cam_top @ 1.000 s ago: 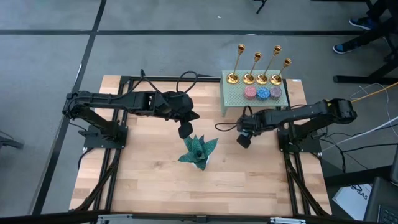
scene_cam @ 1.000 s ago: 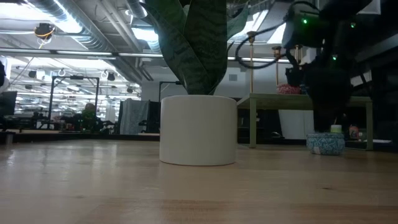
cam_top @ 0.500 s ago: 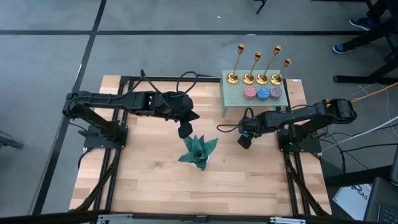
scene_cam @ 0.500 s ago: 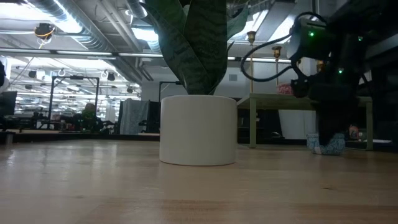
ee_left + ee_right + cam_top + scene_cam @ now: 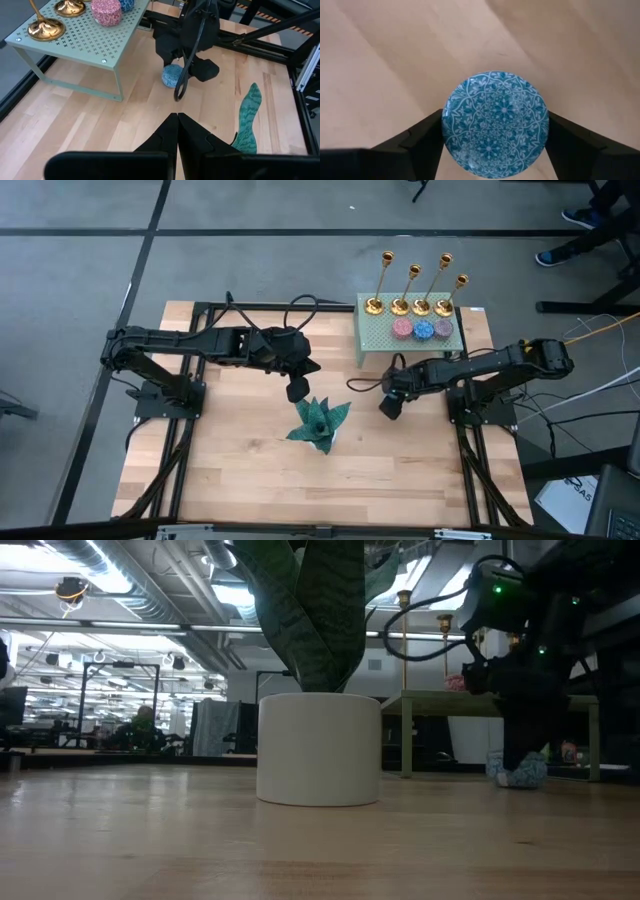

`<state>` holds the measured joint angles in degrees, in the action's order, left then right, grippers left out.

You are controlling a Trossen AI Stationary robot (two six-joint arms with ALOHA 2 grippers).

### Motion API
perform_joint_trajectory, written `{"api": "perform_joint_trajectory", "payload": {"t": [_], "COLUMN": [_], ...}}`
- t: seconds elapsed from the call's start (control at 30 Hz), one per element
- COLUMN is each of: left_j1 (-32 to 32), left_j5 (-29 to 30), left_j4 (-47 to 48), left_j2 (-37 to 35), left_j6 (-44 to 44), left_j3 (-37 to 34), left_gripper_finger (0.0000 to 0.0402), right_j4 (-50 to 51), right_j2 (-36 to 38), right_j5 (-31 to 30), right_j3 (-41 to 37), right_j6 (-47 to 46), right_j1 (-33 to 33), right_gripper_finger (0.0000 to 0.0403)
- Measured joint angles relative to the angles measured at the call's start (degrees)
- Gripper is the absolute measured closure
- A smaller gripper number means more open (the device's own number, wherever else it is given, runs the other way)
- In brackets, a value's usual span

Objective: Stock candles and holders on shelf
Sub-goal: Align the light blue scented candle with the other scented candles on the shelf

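My right gripper (image 5: 495, 131) clamps blue candle (image 5: 495, 123) on table (image 5: 240, 460), in front of shelf (image 5: 372, 340). Candle looks tilted; may slip when lifted. Left gripper (image 5: 177, 131) shut, idle over plant (image 5: 318, 423).

High view: overhead, slanting down, whole table (image 5: 250, 470). Low view: tabletop height, level, white pot (image 5: 318, 748) close. Left wrist view: slanting down at shelf (image 5: 85, 42). Right wrist view: down, close on blue candle (image 5: 495, 124), shared with left wrist view.
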<state>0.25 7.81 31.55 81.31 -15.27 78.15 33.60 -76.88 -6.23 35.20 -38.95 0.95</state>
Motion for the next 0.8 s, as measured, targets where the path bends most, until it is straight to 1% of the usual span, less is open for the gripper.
{"api": "perform_joint_trajectory", "payload": {"t": [0.13,0.23,0.43,0.67,0.8], "left_j1": [0.0,0.0,0.0,0.0,0.0], "left_j5": [0.0,0.0,0.0,0.0,0.02], "left_j4": [0.02,0.0,0.0,0.07,0.03], "left_j2": [-0.01,0.01,-0.01,-0.42,-1.56], "left_j6": [0.0,0.0,0.0,0.0,0.47], "left_j3": [0.0,0.0,0.0,0.0,0.02], "left_gripper_finger": [0.0396,0.0396,0.0396,0.0396,0.0396], "right_j4": [-2.27,-2.07,0.04,8.24,11.17], "right_j2": [0.0,0.0,0.0,0.0,0.02], "right_j5": [4.36,5.42,5.2,4.44,4.3], "right_j3": [0.25,2.27,8.5,18.34,24.19], "right_j6": [-0.04,0.25,1.96,5.57,8.07], "right_j1": [0.01,0.29,1.37,1.63,1.62], "right_gripper_finger": [0.0115,0.0115,0.0115,0.0115,0.0115]}}
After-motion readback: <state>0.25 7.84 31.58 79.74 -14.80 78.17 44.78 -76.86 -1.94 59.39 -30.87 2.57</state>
